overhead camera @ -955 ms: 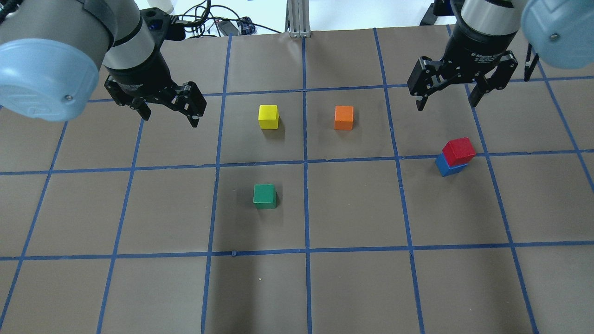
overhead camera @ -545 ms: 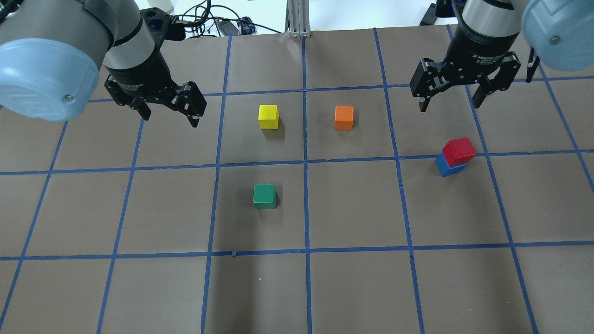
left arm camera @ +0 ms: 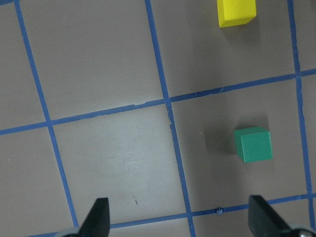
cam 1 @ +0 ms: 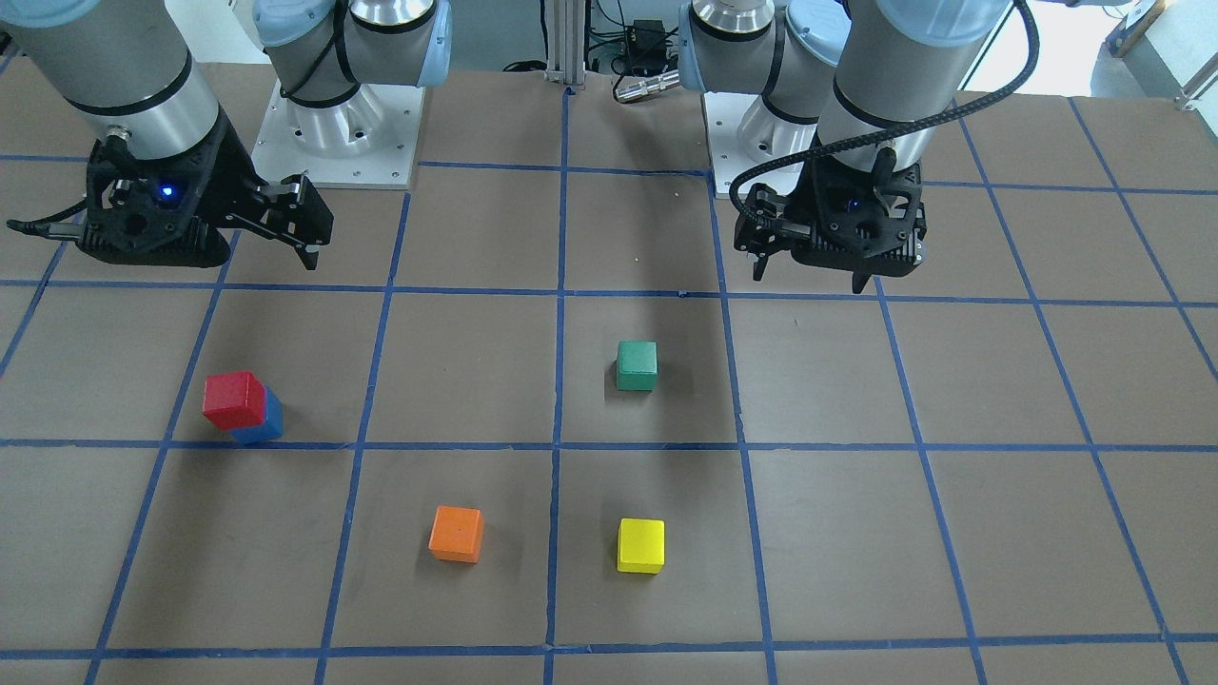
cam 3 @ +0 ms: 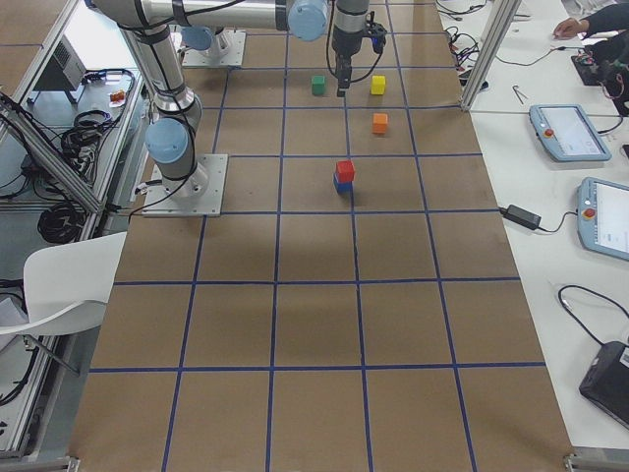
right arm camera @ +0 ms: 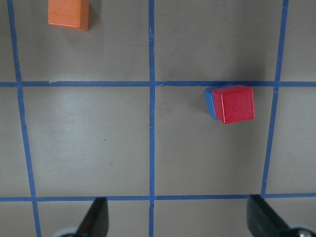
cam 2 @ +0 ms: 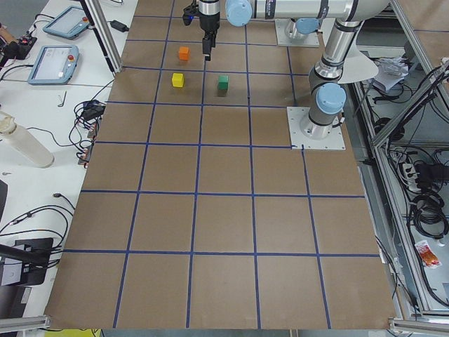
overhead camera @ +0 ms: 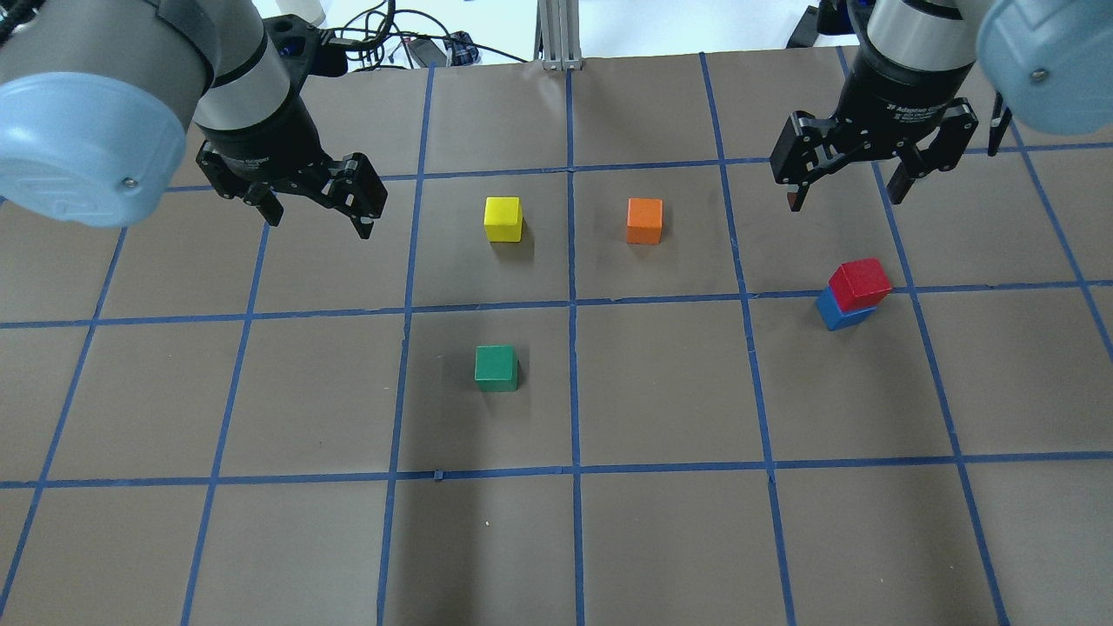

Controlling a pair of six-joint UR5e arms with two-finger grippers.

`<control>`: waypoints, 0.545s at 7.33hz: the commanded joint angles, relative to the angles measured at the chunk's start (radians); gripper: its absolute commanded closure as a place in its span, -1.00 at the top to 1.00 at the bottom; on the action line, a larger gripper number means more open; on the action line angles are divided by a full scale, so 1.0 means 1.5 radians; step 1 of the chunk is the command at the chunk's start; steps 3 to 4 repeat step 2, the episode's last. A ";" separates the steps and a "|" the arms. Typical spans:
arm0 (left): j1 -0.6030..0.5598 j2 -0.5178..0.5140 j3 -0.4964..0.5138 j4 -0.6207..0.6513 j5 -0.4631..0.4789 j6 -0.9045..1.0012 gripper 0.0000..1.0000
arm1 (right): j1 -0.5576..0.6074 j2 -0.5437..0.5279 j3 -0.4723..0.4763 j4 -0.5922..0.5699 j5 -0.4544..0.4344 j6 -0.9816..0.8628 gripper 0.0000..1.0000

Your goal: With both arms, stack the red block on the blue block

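Sitting atop the blue block, red block well apart from wide-spread right fingers and left fingers

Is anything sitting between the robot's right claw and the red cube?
Nothing visible does. Only bare table lies between the open right gripper and the red block, which already sits on the blue block.

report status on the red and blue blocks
Left end effector open, empty. Right end effector open, empty, apart from both blocks. Red block sits on blue block, slightly offset. Orange block nearest, apart.
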State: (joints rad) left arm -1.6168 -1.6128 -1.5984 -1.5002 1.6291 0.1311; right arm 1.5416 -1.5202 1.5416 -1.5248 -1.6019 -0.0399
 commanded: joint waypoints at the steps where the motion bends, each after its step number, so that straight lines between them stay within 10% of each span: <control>1: 0.000 -0.001 0.000 0.000 0.000 0.001 1.00 | 0.000 0.000 0.000 0.000 0.000 0.000 1.00; 4: 0.000 -0.003 0.000 0.000 0.000 0.001 1.00 | 0.000 0.000 0.000 0.000 0.001 0.000 1.00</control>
